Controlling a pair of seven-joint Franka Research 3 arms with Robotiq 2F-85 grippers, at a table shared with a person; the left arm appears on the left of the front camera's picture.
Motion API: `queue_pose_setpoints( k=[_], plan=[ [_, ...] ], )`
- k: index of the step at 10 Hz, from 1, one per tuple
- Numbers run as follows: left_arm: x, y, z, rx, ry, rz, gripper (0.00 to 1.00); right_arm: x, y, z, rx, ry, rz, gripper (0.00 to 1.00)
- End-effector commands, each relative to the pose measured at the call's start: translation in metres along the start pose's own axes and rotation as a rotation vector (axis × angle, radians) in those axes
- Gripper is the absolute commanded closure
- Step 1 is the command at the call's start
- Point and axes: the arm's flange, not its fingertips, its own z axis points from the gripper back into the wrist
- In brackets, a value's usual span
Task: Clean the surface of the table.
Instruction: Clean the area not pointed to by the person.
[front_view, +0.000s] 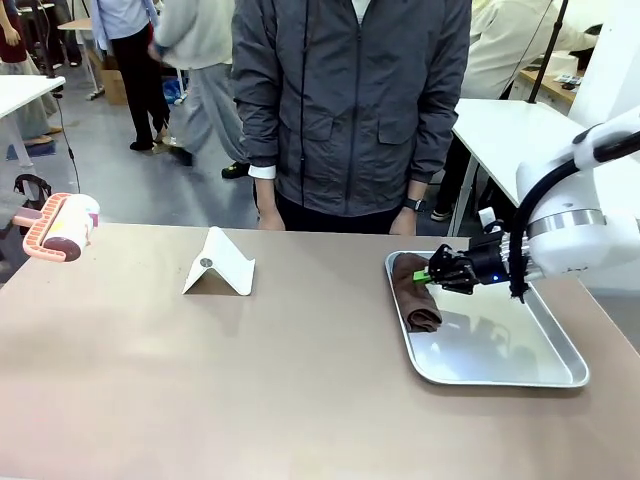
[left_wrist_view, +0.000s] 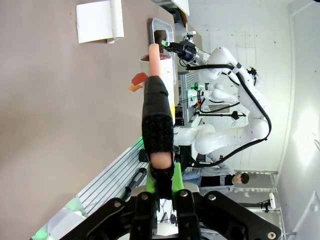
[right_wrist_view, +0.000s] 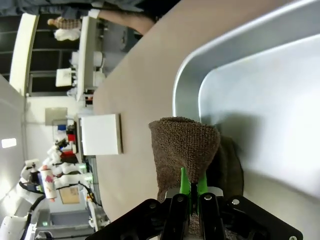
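The table (front_view: 300, 400) is the big brown one that fills the near part of the front view, w/ a person (front_view: 350, 110) in a grey jacket standing at its far side. I think no wiping has begun yet. Both tools are in the grippers, but neither looks to be down on the brown top.

R side: the right gripper (front_view: 432, 273) is pinched shut on a brown cloth (front_view: 418, 303). The right wrist view shows its green pads (right_wrist_view: 183, 181) squeezing a fold of that cloth (right_wrist_view: 182, 145). The cloth lies at the left end of the shiny metal tray (front_view: 490, 345), which sits on the right part of the table. Most of the cloth rests in the tray, so it is not out yet.

L side: the left gripper (left_wrist_view: 163, 181) is shut tight on the handle of a lint roller (left_wrist_view: 157, 115) – a peach handle w/ a black foam wrap. In the front view the roller (front_view: 62, 228) is by the far left corner of the table. It looks held up, not pressed down, but I can't tell for sure.

A white folded stand (front_view: 220, 268) sits on the table between the roller and the tray, well apart from both. It may need to be worked around.

I can't see crumbs or spots on the top – too small to tell. So the tools are gripped, and that is about all that is done. What is left: lift the cloth out, rub it over the top, and run the roller across. That is nearly the whole job.
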Motion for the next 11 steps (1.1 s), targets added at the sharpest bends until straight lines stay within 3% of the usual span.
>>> queue_pose_setpoints(
  k=[1,6,8,9,10,11],
  plan=[
    [-0.001,-0.006,0.000,-0.008,-0.003,0.010,0.86,0.006,-0.001,0.036,0.081,-0.068,-0.030,0.96],
    [-0.001,-0.006,0.000,-0.008,-0.003,0.010,0.86,0.002,0.006,0.168,0.372,-0.103,-0.115,0.96],
    [-0.001,-0.006,0.000,-0.008,-0.003,0.010,0.86,-0.012,0.003,0.212,0.447,0.020,-0.175,0.96],
    [-0.001,-0.006,0.000,-0.008,-0.003,0.010,0.86,-0.019,0.000,0.233,0.508,0.139,-0.194,0.96],
    [-0.001,-0.006,0.000,-0.008,-0.003,0.010,0.86,-0.029,-0.001,0.252,0.566,0.266,-0.140,0.96],
    [-0.001,-0.006,0.000,-0.008,-0.003,0.010,0.86,-0.037,0.000,0.262,0.630,0.305,-0.119,0.96]
  ],
)
